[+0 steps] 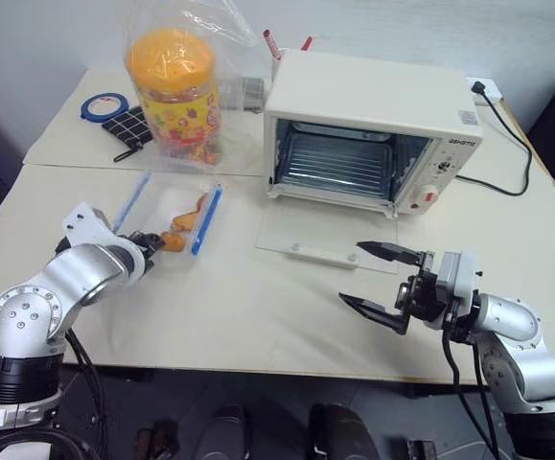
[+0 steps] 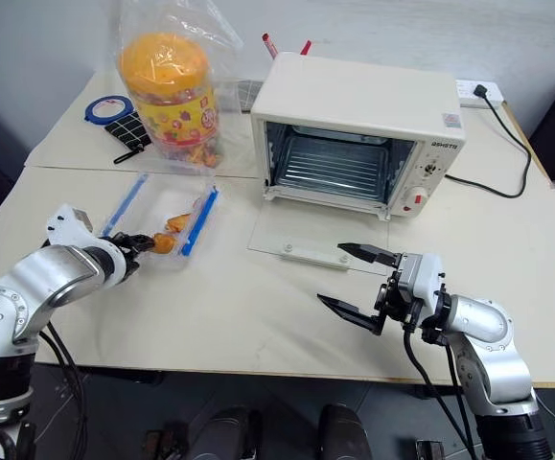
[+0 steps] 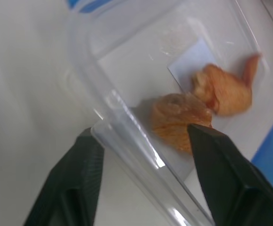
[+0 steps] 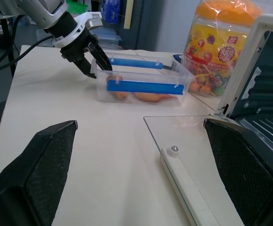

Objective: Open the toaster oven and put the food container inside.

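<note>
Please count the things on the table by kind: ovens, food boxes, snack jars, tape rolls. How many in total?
Toaster oven: 1
Food container: 1
Snack jar in a plastic bag: 1
Blue tape roll: 1
Total: 4

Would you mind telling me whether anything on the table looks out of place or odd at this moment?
Nothing stands out. The toaster oven stands open, its glass door flat on the table; the food container sits upright, with the left gripper straddling one end wall.
</note>
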Tool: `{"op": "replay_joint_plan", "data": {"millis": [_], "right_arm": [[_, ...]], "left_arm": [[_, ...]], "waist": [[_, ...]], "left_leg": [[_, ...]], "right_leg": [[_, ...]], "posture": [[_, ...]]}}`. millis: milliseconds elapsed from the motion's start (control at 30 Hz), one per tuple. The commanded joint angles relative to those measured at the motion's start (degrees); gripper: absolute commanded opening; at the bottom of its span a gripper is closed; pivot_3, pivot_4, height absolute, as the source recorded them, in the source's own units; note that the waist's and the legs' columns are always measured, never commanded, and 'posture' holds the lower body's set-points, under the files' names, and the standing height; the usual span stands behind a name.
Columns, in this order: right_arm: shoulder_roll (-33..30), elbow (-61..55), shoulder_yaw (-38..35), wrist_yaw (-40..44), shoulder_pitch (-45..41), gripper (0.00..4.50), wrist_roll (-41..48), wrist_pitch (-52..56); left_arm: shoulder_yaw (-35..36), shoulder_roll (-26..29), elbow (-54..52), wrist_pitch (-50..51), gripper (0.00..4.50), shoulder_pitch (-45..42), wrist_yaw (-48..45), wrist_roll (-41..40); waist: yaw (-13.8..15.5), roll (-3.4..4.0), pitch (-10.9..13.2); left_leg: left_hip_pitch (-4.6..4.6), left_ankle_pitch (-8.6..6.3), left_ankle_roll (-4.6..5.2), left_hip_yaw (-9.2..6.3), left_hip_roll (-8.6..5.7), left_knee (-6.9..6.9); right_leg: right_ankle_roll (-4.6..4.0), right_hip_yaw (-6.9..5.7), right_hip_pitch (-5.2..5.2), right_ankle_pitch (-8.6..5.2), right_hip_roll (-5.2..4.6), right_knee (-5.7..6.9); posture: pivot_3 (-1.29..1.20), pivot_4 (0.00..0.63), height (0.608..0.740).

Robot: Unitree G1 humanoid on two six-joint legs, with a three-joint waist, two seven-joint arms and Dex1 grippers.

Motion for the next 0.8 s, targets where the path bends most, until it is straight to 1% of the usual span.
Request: {"op": "replay_joint_plan", "data": {"millis": [33, 133, 200, 333, 400, 467, 533, 600, 667, 733, 800], "right_arm": [[-0.8, -2.1, -1.4, -0.4, 0.0, 4.50, 0.5, 0.0], [-0.9, -2.0, -1.4, -0.4, -0.4, 4.50, 0.5, 0.1], [-0.9, -1.9, -1.3, -0.5, -0.5, 4.50, 0.5, 0.2], [-0.9, -2.0, -1.3, -0.6, -0.5, 4.50, 0.4, 0.3], [-0.9, -2.2, -1.4, -0.8, -0.3, 4.50, 0.4, 0.4], [-1.0, -2.3, -1.5, -0.9, 0.0, 4.50, 0.4, 0.4], [-1.4, -2.4, -2.1, -1.2, 0.4, 4.50, 0.4, 0.5], [-1.8, -2.6, -2.7, -1.6, 0.9, 4.50, 0.3, 0.5], [-2.6, -2.6, -3.9, -1.8, 1.8, 4.50, 0.3, 0.5], [-3.3, -2.9, -6.0, -2.8, 3.3, 4.50, 0.3, 0.7], [-3.9, -3.7, -8.1, -4.1, 5.2, 4.50, 0.3, 0.8]], "left_arm": [[1.6, 2.1, 0.3, 1.7, 1.49, 0.5, -0.5, 0.3], [2.3, 3.9, 1.1, 2.9, 0.56, 1.2, -1.4, 0.8], [2.9, 5.9, 2.1, 4.2, 0.15, 1.5, -3.2, 3.3], [5.8, 8.3, 5.6, 4.5, 0.15, 0.7, -10.8, 10.5], [7.3, 9.5, 7.2, 6.1, 0.15, 0.5, -15.7, 12.4], [8.7, 10.1, 8.4, 7.7, 0.15, -0.1, -21.5, 13.8], [8.0, 13.3, 10.0, 12.8, 0.15, -2.3, -30.1, 14.7], [6.4, 16.7, 11.3, 18.1, 0.15, -5.1, -38.4, 16.6], [1.7, 21.1, 10.2, 23.1, 0.15, -9.7, -48.8, 22.5], [-2.3, 21.0, 10.6, 27.1, 0.15, -16.8, -54.8, 25.5], [-6.2, 17.9, 11.3, 31.1, 0.15, -23.8, -58.3, 27.4]], "waist": [[0.0, 0.00, 0.0], [0.0, 0.00, 0.0], [0.0, 0.00, 0.0], [0.0, -0.01, 0.0], [0.1, -0.01, 0.0], [0.1, -0.01, 0.0], [0.1, -0.02, 0.0], [0.2, -0.12, 0.1], [0.3, -0.13, 0.1], [0.4, -0.10, 0.1], [0.5, -0.10, 0.1]], "left_leg": [[-0.01, 0.00, 0.00, 0.00, 0.01, 0.00], [-0.02, 0.00, 0.00, 0.00, 0.02, -0.01], [-0.02, 0.00, 0.00, 0.02, 0.02, -0.03], [-0.04, 0.00, -0.02, 0.09, -0.02, -0.03], [-0.05, -0.01, -0.05, 0.14, -0.04, -0.05], [-0.06, -0.03, -0.08, 0.14, -0.02, -0.07], [-0.06, -0.03, -0.09, 0.17, -0.02, -0.09], [-0.14, -0.04, -0.09, 0.16, -0.05, -0.06], [-0.14, -0.04, -0.09, 0.17, -0.05, -0.05], [-0.14, -0.04, -0.09, 0.21, -0.13, -0.08], [-0.15, -0.04, -0.09, 0.21, -0.14, -0.10]], "right_leg": [[0.00, 0.00, -0.01, 0.00, 0.00, 0.00], [0.00, 0.01, -0.02, 0.00, -0.01, -0.01], [0.00, 0.03, -0.06, 0.00, -0.01, 0.01], [0.00, -0.04, -0.10, 0.00, 0.08, 0.01], [0.00, -0.12, -0.14, 0.00, 0.15, 0.00], [0.00, -0.15, -0.15, 0.00, 0.17, -0.03], [0.00, -0.19, -0.18, 0.00, 0.18, -0.04], [0.00, -0.31, -0.21, 0.00, 0.21, -0.01], [-0.01, -0.32, -0.22, 0.00, 0.21, -0.02], [0.00, -0.33, -0.21, 0.00, 0.22, -0.06], [0.00, -0.29, -0.21, 0.00, 0.21, -0.06]], "posture": [[0.00, 0.150, 0.740], [0.00, 0.150, 0.740], [0.00, 0.150, 0.740], [0.00, 0.150, 0.740], [0.00, 0.150, 0.740], [0.00, 0.150, 0.740], [0.00, 0.150, 0.740], [0.00, 0.150, 0.740], [0.00, 0.150, 0.740], [0.00, 0.150, 0.740], [0.00, 0.150, 0.740]]}}
